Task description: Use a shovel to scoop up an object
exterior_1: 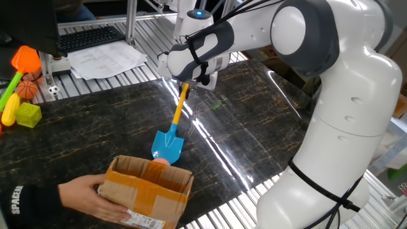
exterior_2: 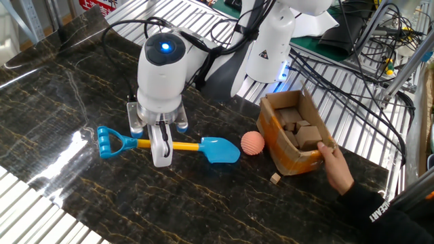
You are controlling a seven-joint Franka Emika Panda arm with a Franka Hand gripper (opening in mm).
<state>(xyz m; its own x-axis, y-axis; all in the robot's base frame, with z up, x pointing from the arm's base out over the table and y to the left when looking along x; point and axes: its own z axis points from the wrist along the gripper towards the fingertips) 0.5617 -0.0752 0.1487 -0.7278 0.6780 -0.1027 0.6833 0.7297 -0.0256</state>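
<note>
While the gripper (exterior_2: 161, 150) seemingly clamps its yellow shaft, the blue-bladed shovel (exterior_2: 203, 146) is held up beside the ball (exterior_2: 253, 143).

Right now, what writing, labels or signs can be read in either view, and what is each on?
"SPA": white letters on the person's dark sleeve; only the start shows, and I am not sure of it.
Triangle warning sign, no words: on the robot base.
White label on the cardboard box: print too small to read.
Printed papers behind the table: too blurred to read.
Red sign at the top edge: cut off, unreadable.
</note>
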